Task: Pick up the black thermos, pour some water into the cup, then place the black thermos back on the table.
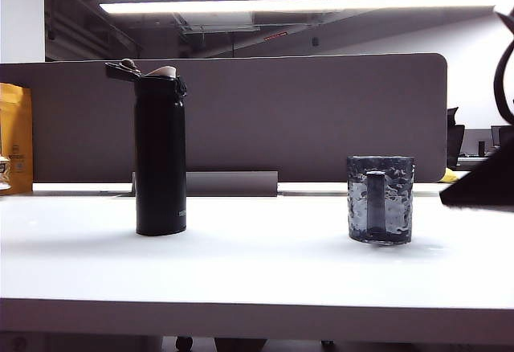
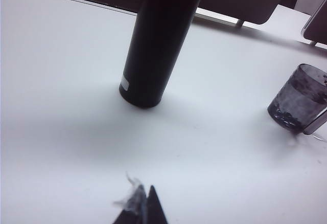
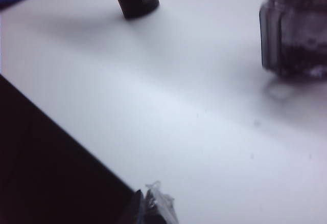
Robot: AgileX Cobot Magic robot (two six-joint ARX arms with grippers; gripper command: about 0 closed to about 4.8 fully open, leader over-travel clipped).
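In the exterior view the black thermos (image 1: 161,156) stands upright on the white surface (image 1: 257,264), its flip lid hinged open above a pale spout; a small white label sits low on its side, too small to read. The cup (image 1: 381,199), a dark hammered-glass mug, stands well to the right of the thermos with its straight handle facing the camera. Behind the thermos runs a grey-brown partition panel (image 1: 321,111), and to its far left an orange bag (image 1: 16,137) carries print that cannot be read. In the left wrist view the left end effector (image 2: 142,206) hangs above the surface on the near side of the thermos, its fingers together and holding nothing; the thermos's white label (image 2: 124,84) shows blank. In the right wrist view, which is blurred, the right end effector (image 3: 148,207) has its fingers together too, empty, apart from both thermos and cup.
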